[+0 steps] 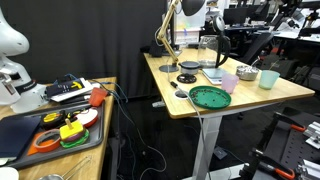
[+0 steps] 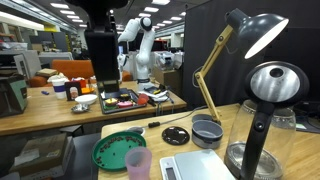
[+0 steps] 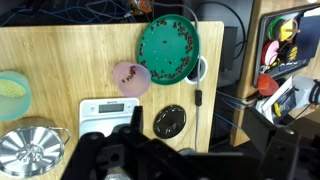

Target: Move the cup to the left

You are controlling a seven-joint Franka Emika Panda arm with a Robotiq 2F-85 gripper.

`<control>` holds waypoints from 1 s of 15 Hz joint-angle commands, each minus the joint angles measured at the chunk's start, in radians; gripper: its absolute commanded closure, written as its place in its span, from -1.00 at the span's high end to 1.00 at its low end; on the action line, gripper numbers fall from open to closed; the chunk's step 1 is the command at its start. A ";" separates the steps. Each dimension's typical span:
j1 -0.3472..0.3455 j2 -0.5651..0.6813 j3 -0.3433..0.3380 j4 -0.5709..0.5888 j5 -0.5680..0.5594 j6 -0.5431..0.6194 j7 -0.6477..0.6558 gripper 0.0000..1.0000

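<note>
Wooden tabletop (image 3: 50,50) fills the wrist view, crowded with a digital scale (image 3: 110,107), a round green plate (image 3: 143,48) and a mint-green cup (image 3: 12,92). The cup (image 3: 131,76) stands upright just beside the plate's rim, straight ahead of the gripper (image 3: 128,140), which hangs above the table. It is small, pale pink-lilac and handleless, with its mouth open upward. The gripper shows only as a dark blur, but its jaws are spread

No text, number or brand legible anywhere: display strip on the digital kitchen scale (image 3: 109,109) too small to read, and labels among the colourful clutter (image 1: 68,126) on the left side table (image 1: 109,105) blurred beyond reading.
</note>
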 commanded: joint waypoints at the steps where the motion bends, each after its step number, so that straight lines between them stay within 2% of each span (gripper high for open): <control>1: -0.039 0.053 0.019 0.025 0.036 0.095 0.048 1.00; 7: -0.068 0.237 0.040 0.081 0.021 0.276 0.228 1.00; 9: -0.088 0.316 0.055 0.103 -0.003 0.292 0.306 1.00; 11: -0.097 0.379 0.056 0.126 -0.018 0.249 0.349 1.00; 12: -0.098 0.402 0.055 0.134 -0.024 0.219 0.354 1.00; 13: -0.088 0.359 0.049 0.090 0.003 0.277 0.312 1.00; 15: -0.090 0.398 0.051 0.107 -0.001 0.264 0.324 1.00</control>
